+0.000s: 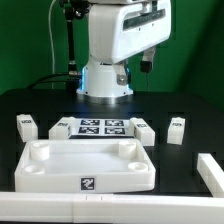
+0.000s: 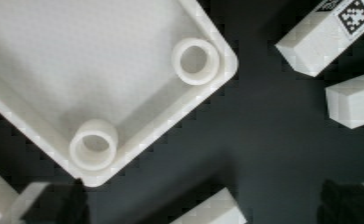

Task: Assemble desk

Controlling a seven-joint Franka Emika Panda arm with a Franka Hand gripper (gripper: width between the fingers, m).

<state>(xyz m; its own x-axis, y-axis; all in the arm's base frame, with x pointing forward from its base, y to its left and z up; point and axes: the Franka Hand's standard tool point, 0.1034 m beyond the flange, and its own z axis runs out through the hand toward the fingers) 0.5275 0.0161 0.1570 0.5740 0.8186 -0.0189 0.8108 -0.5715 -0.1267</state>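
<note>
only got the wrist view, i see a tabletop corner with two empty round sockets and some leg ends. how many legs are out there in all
observer: four legs in a row beyond the tabletop: the first leg and second leg on the exterior view's left of the marker board, the third leg and fourth leg on its right.
operator: any of them in the other two sockets
observer: no, none stands in the tabletop; all four rest on the table apart from it.
</note>
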